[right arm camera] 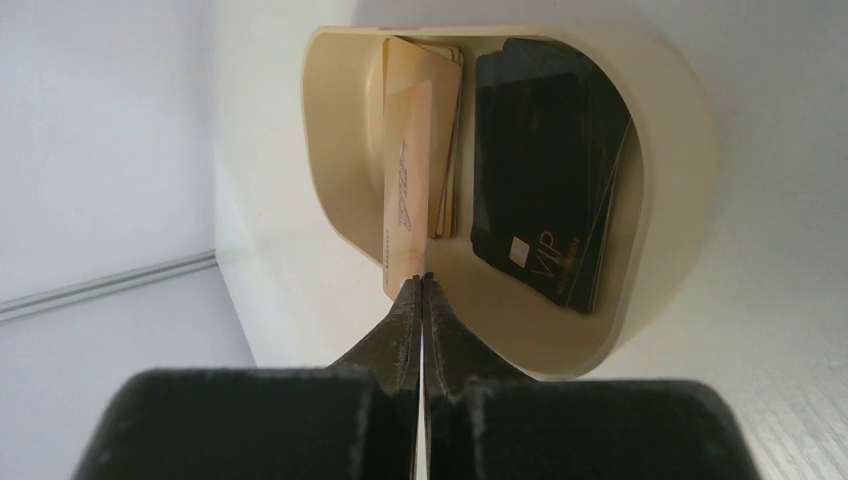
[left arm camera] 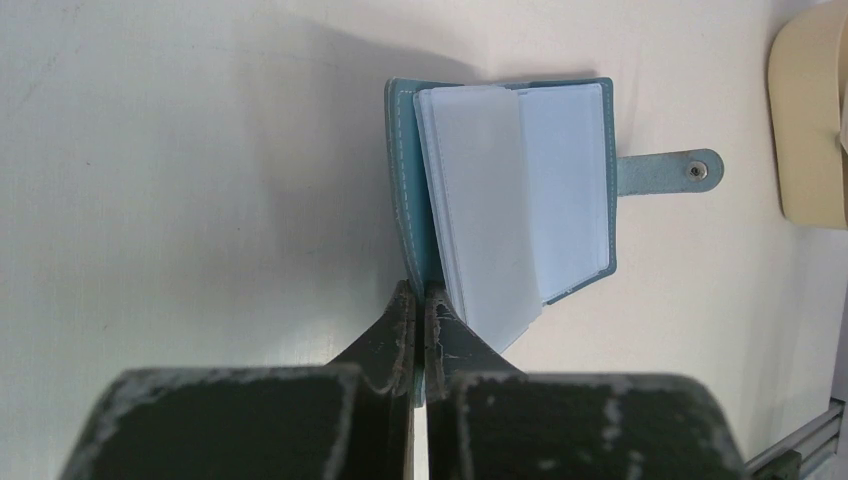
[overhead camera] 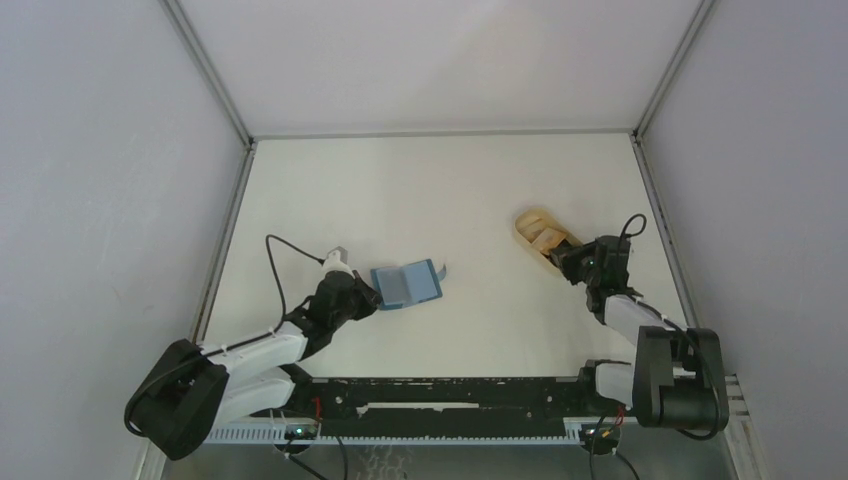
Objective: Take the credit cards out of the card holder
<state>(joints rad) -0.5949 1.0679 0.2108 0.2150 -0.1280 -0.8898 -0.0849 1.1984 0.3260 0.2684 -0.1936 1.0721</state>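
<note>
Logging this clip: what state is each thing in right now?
Card holder: open, snap undone, sleeves look empty.
Left gripper: shut on the holder's cover.
Tan card: tilted up in the tray.
Right gripper: shut on the tan card's edge.
Black cards: stacked in the tray.

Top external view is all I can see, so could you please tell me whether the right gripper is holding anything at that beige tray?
Observer: Yes. The right wrist view shows the right gripper shut on the near edge of a tan card that reaches into the beige tray.
Operator: Thank you. Is anything else in the tray?
Observer: A stack of black cards lies beside the tan one, and the top one is marked VIP.
Operator: Are there any cards in the holder?
Observer: In the left wrist view the card holder lies open, and the clear sleeves that show look empty.
</note>
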